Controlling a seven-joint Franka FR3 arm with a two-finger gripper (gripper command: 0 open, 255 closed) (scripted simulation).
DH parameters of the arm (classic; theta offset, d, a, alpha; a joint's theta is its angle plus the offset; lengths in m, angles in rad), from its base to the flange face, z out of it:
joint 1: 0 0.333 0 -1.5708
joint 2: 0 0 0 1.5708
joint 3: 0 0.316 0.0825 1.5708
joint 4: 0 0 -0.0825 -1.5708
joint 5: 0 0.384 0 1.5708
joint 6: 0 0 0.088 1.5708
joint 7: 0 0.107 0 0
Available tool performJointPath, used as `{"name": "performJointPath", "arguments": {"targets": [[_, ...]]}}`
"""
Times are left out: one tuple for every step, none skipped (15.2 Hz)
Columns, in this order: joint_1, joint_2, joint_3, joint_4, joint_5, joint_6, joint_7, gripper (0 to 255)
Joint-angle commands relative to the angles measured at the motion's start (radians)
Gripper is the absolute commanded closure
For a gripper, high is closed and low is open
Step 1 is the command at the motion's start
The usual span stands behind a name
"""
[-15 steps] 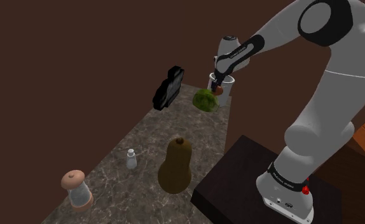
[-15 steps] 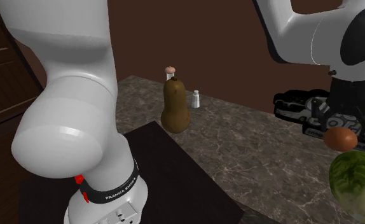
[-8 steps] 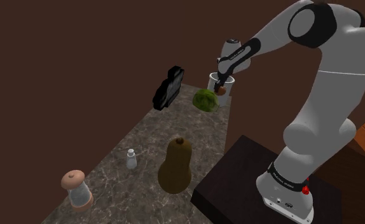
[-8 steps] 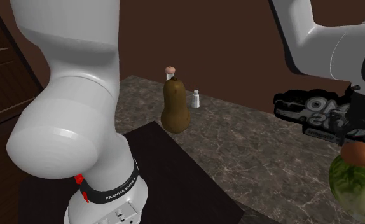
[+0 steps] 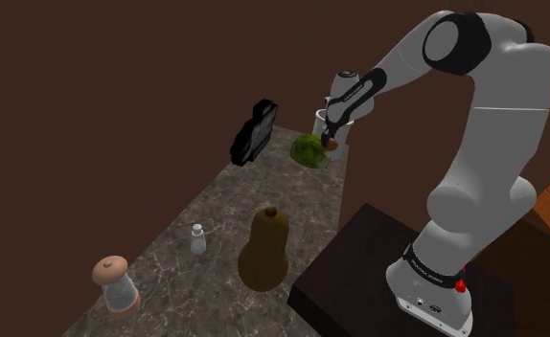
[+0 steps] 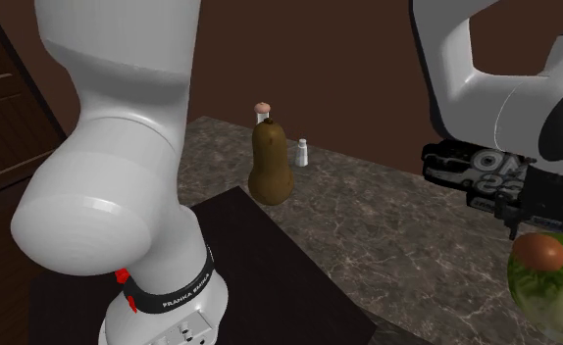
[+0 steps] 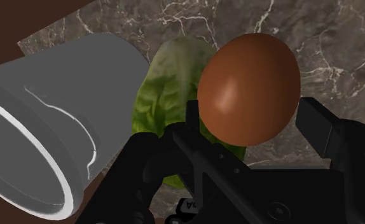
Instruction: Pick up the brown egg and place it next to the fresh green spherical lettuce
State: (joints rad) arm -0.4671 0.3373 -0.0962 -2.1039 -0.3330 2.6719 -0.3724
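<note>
Brown egg (image 7: pixel 248 89), clasped between the fingers of the black gripper (image 7: pixel 251 124) — held close over the green lettuce (image 7: pixel 165 95).
Wrist view: grey cup (image 7: pixel 54 108), inner wall plain grey, just beside the lettuce on the marbled counter (image 7: pixel 340 38). Second exterior view adds — "FRANKA" on the arm's base band (image 6: pixel 177 291), squash (image 6: pixel 269 162), white shaker (image 6: pixel 302 152), black appliance (image 6: pixel 471 176) with white lettering I cannot read; whether egg and lettuce touch, cannot tell.

The shoulder view sits high beside the stand (image 5: pixel 398 278), looking down the length of the bench (image 5: pixel 216 206) from some way off. The second exterior view stands low and close behind the arm (image 6: pixel 113 196), facing across the same bench. The wrist view looks along the tool (image 7: pixel 251 111), very near. All three share the lettuce (image 5: pixel 308 151) and egg (image 5: pixel 331 143); both outer views share the squash (image 5: pixel 265 249).
</note>
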Motion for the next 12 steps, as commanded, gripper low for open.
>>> {"name": "performJointPath", "arguments": {"targets": [[0.001,0.022,-0.004,0.001,-0.007,0.022,0.009,255],[0.003,0.032,-0.006,0.000,-0.010,0.032,0.013,255],[0.004,0.043,-0.008,0.000,-0.014,0.043,0.018,255],[0.005,0.054,-0.010,0.000,-0.017,0.053,0.023,255],[0.007,0.064,-0.013,0.001,-0.020,0.064,0.027,255],[0.008,0.075,-0.015,0.001,-0.024,0.074,0.032,255],[0.010,0.086,-0.018,0.002,-0.027,0.084,0.037,255],[0.011,0.098,-0.020,0.003,-0.030,0.094,0.041,255],[0.013,0.109,-0.023,0.004,-0.034,0.104,0.046,255],[0.014,0.120,-0.026,0.006,-0.037,0.114,0.051,255],[0.016,0.132,-0.028,0.007,-0.040,0.124,0.055,255],[0.018,0.144,-0.031,0.009,-0.043,0.134,0.060,255]]}}
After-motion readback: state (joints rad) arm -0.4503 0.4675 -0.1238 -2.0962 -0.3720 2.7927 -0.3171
